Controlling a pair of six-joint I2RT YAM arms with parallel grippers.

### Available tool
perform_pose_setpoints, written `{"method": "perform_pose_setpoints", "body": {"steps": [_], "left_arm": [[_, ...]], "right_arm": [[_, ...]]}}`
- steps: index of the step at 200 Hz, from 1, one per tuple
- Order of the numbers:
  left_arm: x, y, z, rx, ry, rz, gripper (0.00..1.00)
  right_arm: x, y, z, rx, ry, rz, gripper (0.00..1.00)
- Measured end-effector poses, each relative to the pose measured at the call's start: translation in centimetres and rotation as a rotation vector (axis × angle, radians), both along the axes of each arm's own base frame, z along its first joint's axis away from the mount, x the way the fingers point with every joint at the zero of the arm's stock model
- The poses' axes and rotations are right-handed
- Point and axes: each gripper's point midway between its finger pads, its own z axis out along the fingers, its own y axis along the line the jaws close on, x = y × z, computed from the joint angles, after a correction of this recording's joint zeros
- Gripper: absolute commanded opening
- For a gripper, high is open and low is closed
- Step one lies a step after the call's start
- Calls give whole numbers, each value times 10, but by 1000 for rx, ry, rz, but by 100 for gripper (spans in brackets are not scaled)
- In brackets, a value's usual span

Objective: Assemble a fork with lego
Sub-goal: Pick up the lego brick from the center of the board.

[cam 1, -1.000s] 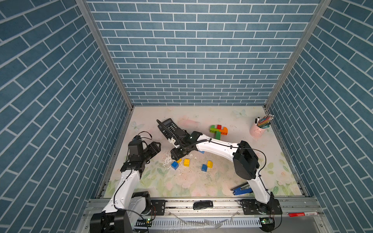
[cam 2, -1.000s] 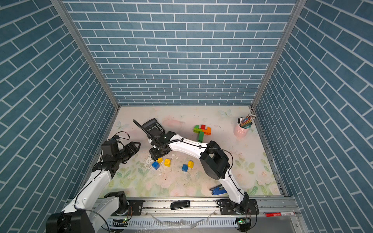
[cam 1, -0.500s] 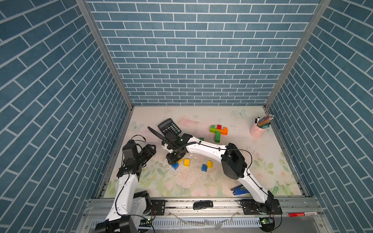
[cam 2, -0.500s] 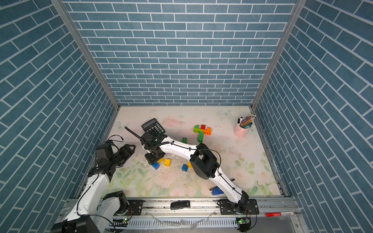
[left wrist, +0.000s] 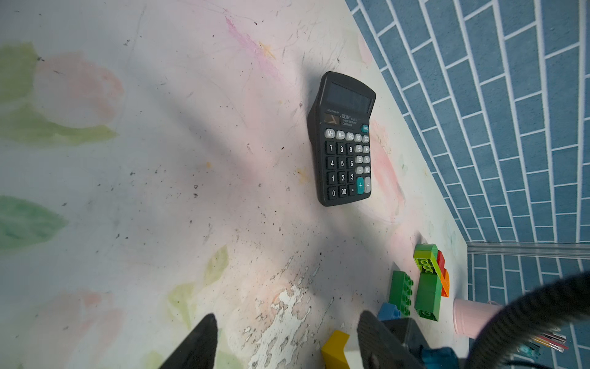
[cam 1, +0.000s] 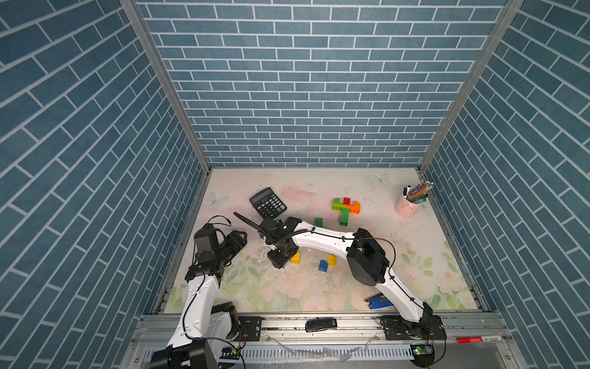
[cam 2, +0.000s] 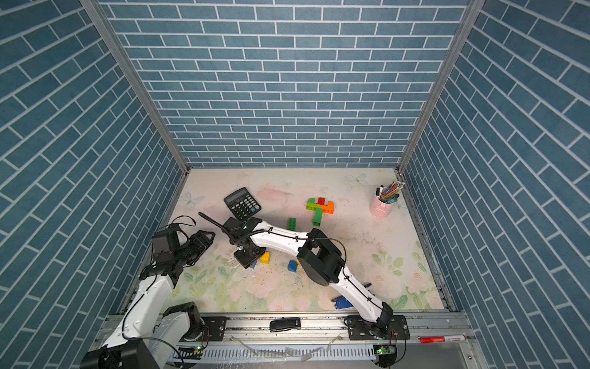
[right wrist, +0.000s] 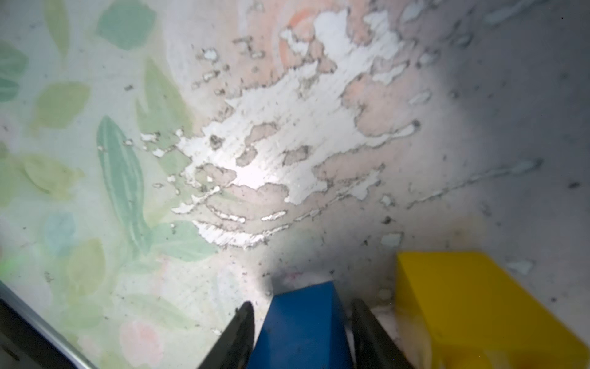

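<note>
Right gripper (right wrist: pixel 301 305): its fingers stand on either side of a blue brick (right wrist: pixel 303 329), close against its flanks. Whether they are clamping it cannot be told.
Just changed: a second ago this hand hung higher, its arm lying over the calculator. It has since dropped to the mat over the loose bricks.
Meaning: judged as the start of a pick, taking the next piece for the fork.
Beside the hand: a yellow brick (right wrist: pixel 472 303) sits just off one finger, close enough to be nudged.
Left gripper (left wrist: pixel 285 316): fingers wide apart, nothing between them, hovering to the side of the right hand; it pulled back slightly and is now still.
Past the hand: a green brick (cam 1: pixel 318 222) lies loose, now uncovered.
Calculator (left wrist: pixel 344 140): brand reads roughly "DEXIN"; the fine print under it is too small. Keys show M+, M-, MRC, GT, CE, digits, 00, + and =.
Farthest: the half-built fork (cam 1: pixel 345 206), green, lime, red and orange, lies well apart from both hands.
</note>
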Motion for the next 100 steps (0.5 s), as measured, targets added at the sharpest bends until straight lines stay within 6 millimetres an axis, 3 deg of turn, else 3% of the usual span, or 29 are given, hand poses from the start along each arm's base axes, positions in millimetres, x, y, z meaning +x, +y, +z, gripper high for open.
{"method": "perform_pose_setpoints", "body": {"steps": [29, 100], "left_arm": [[0, 0, 0, 0, -1, 1, 71], [1, 0, 0, -1, 0, -1, 71]], "right_arm": [[-5, -3, 3, 11, 1, 22, 61], [-3, -6, 14, 24, -40, 26, 48]]}}
